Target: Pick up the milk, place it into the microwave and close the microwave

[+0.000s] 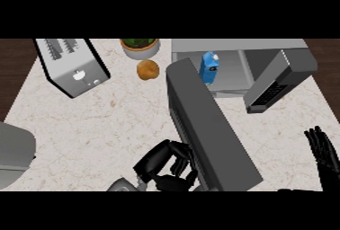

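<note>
- So the milk (210,67), a little blue carton, is standing upright inside the microwave (239,45), over on the left side of the cavity, just behind the hinge end of the door.
- The microwave door (212,134) is wide open. It swings out from the box toward me as a long dark grey slab, and its free end is down near the bottom of my view.
- My left hand (163,162) is right by that free end, on the door's left side. The fingers are curled in and there's nothing in them. The knuckles look like they're against the door, but from this steep angle I can't swear they're touching.
- My right hand (324,152) is way off at the right edge, fingers straight and pointing up, holding nothing, well apart from the door.
- The microwave's keypad panel (275,87) is on the right of the cavity.
- Rest of the desk (100,121), which is pale marble:
  - A silver toaster (73,67) sits at the back left.
  - A potted plant (140,48) is at the back, just left of the microwave.
  - A brown roundish lump (148,70) sits right in front of the pot.
  - A grey rounded thing (13,155) pokes in at the left edge.
</note>
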`<state>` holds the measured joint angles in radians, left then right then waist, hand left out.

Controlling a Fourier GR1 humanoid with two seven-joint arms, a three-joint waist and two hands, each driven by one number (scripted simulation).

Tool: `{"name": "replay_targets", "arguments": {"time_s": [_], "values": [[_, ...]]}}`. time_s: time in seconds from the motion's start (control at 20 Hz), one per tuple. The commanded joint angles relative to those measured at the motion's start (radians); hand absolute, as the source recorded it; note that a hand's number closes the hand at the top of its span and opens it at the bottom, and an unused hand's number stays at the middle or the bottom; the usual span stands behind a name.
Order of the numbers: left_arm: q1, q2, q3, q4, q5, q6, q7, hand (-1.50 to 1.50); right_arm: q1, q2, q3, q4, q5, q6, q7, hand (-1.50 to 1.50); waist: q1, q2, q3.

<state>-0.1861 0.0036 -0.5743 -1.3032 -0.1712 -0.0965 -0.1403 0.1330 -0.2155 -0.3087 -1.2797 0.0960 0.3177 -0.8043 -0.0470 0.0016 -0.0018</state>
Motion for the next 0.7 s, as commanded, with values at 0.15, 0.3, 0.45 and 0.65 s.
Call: {"name": "replay_targets", "arguments": {"time_s": [0.15, 0.3, 0.45, 0.65], "values": [[-0.193, -0.003, -0.228, 0.314, 0.196, 0.129, -0.146, 1.50, 0.028, -0.059, -0.017, -0.112, -0.105, 0.121, 0.038, -1.50, -0.019, 0.009, -0.001], [-0.254, -0.003, -0.322, 0.337, 0.276, 0.230, -0.124, 1.50, 0.090, -0.023, 0.016, -0.206, -0.127, 0.125, 0.030, -1.50, -0.041, 0.008, -0.002], [-0.275, -0.003, -0.364, 0.332, 0.313, 0.353, -0.078, 1.50, 0.017, -0.081, 0.005, -0.179, -0.172, 0.166, 0.036, -1.50, -0.068, 0.016, -0.002], [-0.334, -0.003, -0.383, 0.307, 0.394, 0.464, -0.044, 1.50, 0.031, -0.118, -0.014, -0.277, -0.182, 0.136, 0.044, -1.50, -0.104, 0.014, -0.004]]}}
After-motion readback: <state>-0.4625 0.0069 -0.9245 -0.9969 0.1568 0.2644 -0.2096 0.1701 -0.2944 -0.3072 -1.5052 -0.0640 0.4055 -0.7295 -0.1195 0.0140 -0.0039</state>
